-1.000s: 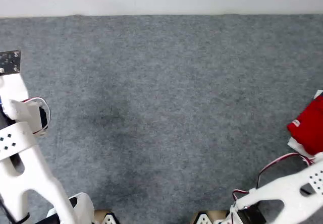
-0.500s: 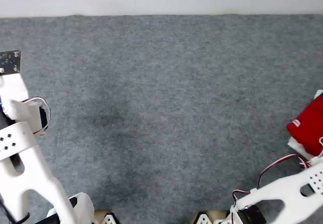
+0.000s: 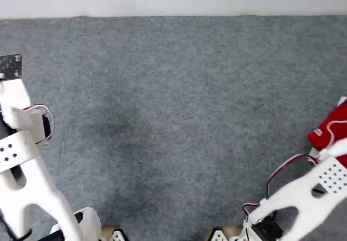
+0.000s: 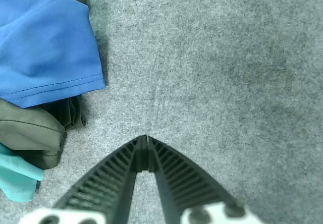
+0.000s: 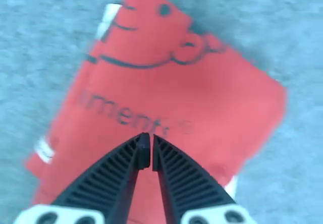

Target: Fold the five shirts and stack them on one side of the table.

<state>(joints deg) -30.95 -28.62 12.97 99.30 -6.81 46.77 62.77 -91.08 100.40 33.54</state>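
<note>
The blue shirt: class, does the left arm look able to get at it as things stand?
Probably yes. The blue shirt lies uncovered on top of an olive shirt, with bare carpet between it and the left gripper. The jaws are shut, so they would have to open first.

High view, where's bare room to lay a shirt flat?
The grey mat is bare across its middle, between the left arm and right arm. Taken: the red shirt at the right edge.

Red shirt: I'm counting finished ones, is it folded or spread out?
Folded: the red shirt lies as a compact rectangle with straight edges.
</note>
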